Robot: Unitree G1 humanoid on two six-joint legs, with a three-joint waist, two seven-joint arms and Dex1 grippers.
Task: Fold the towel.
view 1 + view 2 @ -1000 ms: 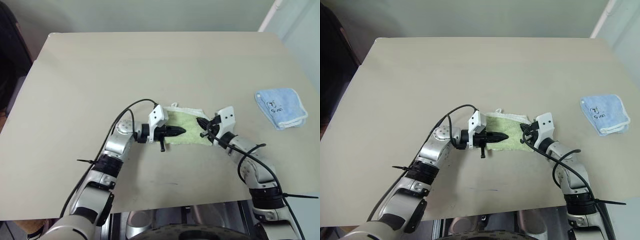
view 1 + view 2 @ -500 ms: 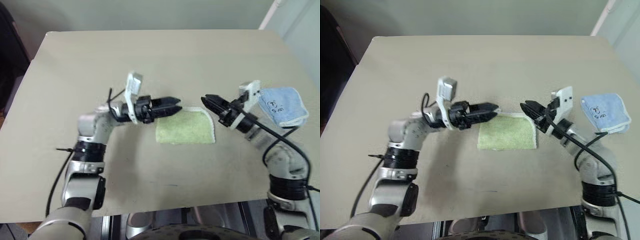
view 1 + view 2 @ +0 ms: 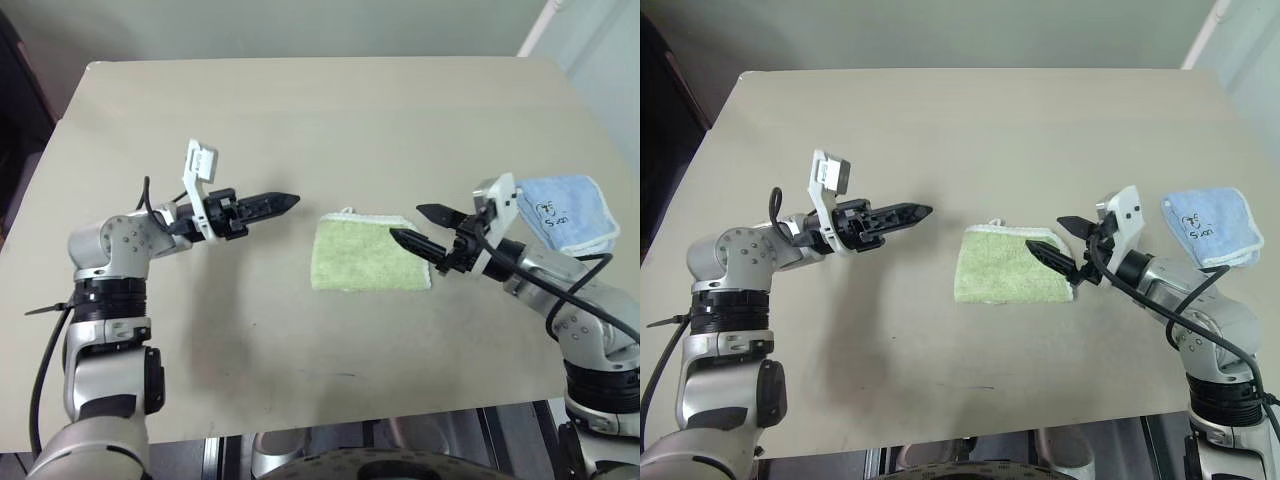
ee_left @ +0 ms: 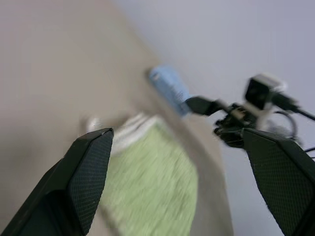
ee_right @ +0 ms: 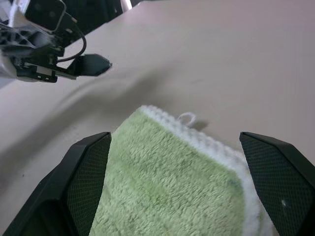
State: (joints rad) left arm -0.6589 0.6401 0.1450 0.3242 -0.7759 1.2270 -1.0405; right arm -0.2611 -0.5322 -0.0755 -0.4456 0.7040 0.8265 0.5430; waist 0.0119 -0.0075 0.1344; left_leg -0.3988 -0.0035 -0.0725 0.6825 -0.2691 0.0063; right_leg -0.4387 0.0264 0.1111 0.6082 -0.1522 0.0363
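Observation:
The towel (image 3: 365, 253), light green with white edging, lies flat on the table (image 3: 300, 110) as a small folded rectangle. A white loop tag (image 5: 187, 118) sticks out at its far edge. My left gripper (image 3: 290, 200) hovers above the table to the towel's left, open and empty, pointing toward the towel. My right gripper (image 3: 412, 225) hangs over the towel's right edge, open, with nothing between its fingers. In the left wrist view the left gripper's two fingers (image 4: 91, 162) stand wide apart around the towel (image 4: 152, 191).
A smaller light blue cloth (image 3: 563, 213) with white edging and black marks lies folded near the table's right edge, just behind my right wrist. The table's front edge runs close below both arms.
Both grippers were shut low on the towel a second ago. They have since let go, opened, risen and drawn apart, the left far to the left. The towel now lies folded flat.

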